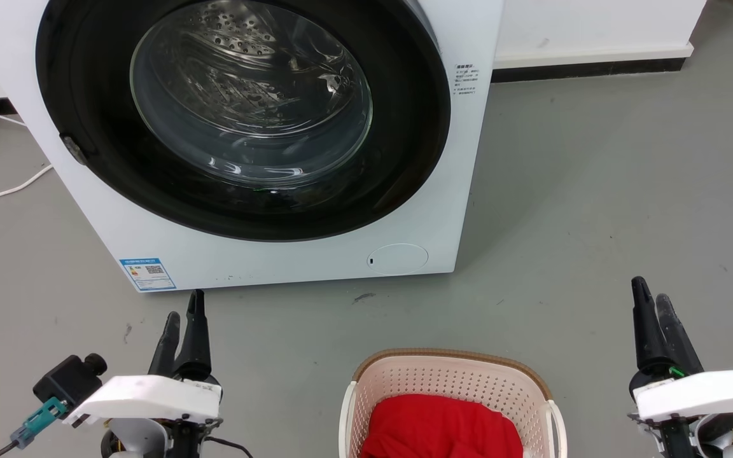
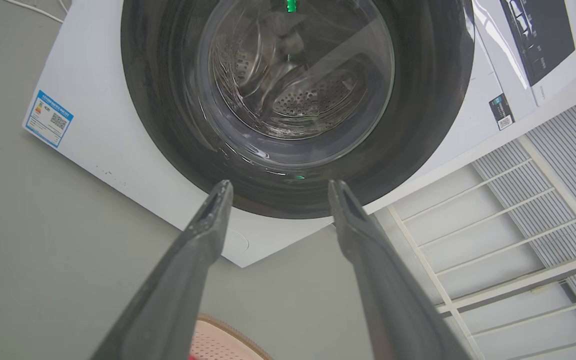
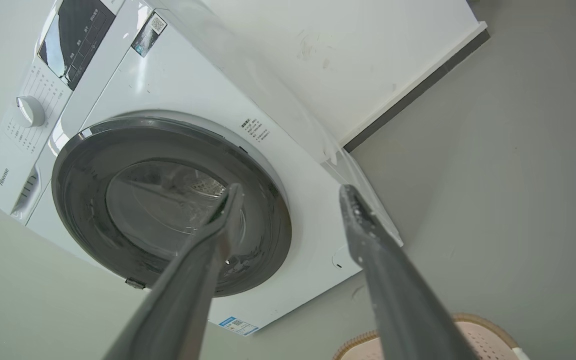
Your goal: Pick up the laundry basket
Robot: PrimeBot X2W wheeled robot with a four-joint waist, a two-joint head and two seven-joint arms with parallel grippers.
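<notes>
The laundry basket (image 1: 452, 375), cream-pink and perforated with a brown woven-look rim and white side handles, stands on the grey floor at the bottom centre of the head view, with a red cloth (image 1: 443, 426) inside. My left gripper (image 1: 183, 315) hovers to the basket's left, open and empty. My right gripper (image 1: 653, 302) is off to the basket's right, also open with nothing between its fingers. A corner of the laundry basket (image 2: 218, 342) peeks in at the bottom of the left wrist view, and the laundry basket rim (image 3: 483, 332) shows at the bottom right of the right wrist view.
A white front-loading washing machine (image 1: 265, 254) with its round glass door (image 1: 249, 95) shut stands just beyond the basket. A white cable (image 1: 4, 191) lies on the floor at the left. A white wall with a dark skirting (image 1: 589, 67) runs behind at the right.
</notes>
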